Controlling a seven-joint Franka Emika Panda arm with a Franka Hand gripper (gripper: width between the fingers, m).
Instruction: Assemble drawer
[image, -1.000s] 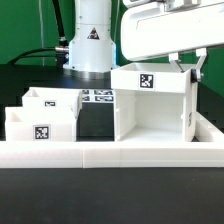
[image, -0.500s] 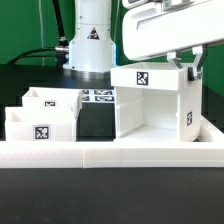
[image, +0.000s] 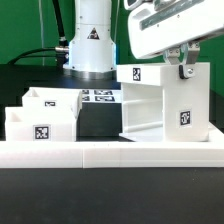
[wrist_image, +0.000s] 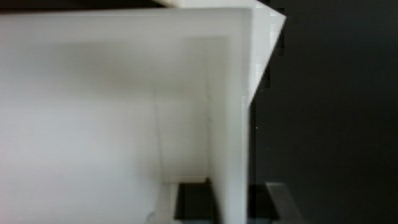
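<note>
The big white drawer housing stands on the black table at the exterior view's right, turned and tilted, with tags on its top and side. My gripper is shut on the housing's upper near side wall; in the wrist view the thin white wall runs between the two dark fingertips. Two small open-topped white boxes with tags sit side by side at the exterior view's left, apart from the housing.
A long low white rail runs across the front of the table. The marker board lies flat behind the boxes, near the arm's base.
The gripper has turned and tipped the housing: its open front now faces more to the exterior view's left and its side tag faces the camera. The small boxes have not moved.
</note>
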